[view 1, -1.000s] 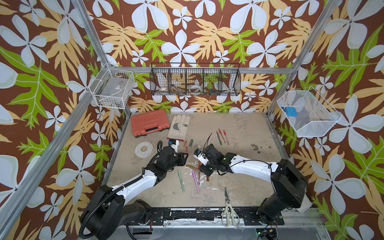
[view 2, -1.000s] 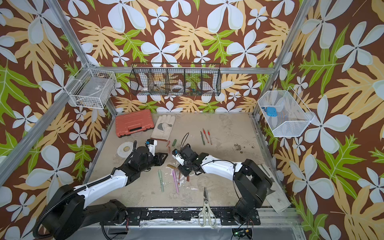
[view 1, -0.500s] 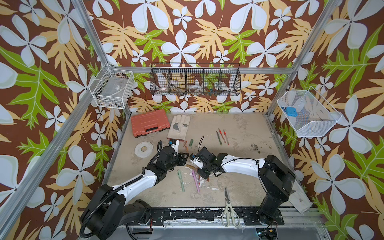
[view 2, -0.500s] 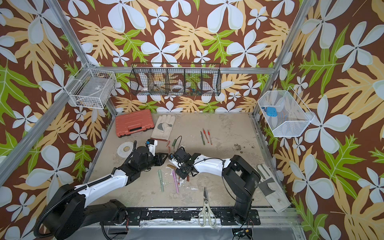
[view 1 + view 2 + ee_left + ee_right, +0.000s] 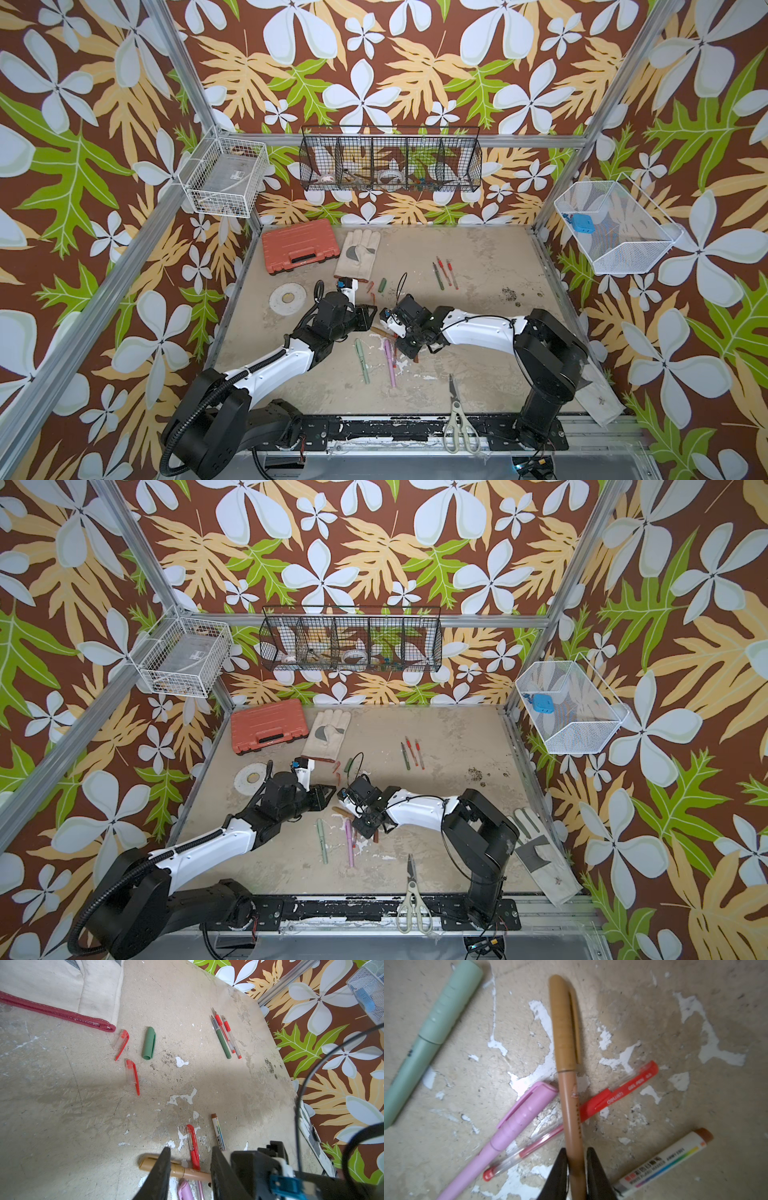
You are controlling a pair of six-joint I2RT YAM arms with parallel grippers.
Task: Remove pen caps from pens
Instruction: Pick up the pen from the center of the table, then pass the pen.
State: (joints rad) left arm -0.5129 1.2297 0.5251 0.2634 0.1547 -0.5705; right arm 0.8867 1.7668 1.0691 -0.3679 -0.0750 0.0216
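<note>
Your right gripper (image 5: 574,1154) pinches the tan pen (image 5: 571,1115) on its lower barrel, just beside the pink pen (image 5: 508,1132). The left gripper (image 5: 190,1149) hangs spread and empty near the pink pen's cap end. Expect a light, stiff, smooth plastic tube, likely slippery, so grip firmly. Take its darker tan cap (image 5: 563,1022) mid-length, off the thin, springy clip (image 5: 577,1026).

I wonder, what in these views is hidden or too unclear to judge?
- Right wrist view: tail of the tan pen, cut off by the frame edge inside the right gripper.
- Left wrist view: whether the left gripper touches the tan cap; one finger covers part of it.
- A top view: contents of the black wire basket, too small behind mesh.
</note>
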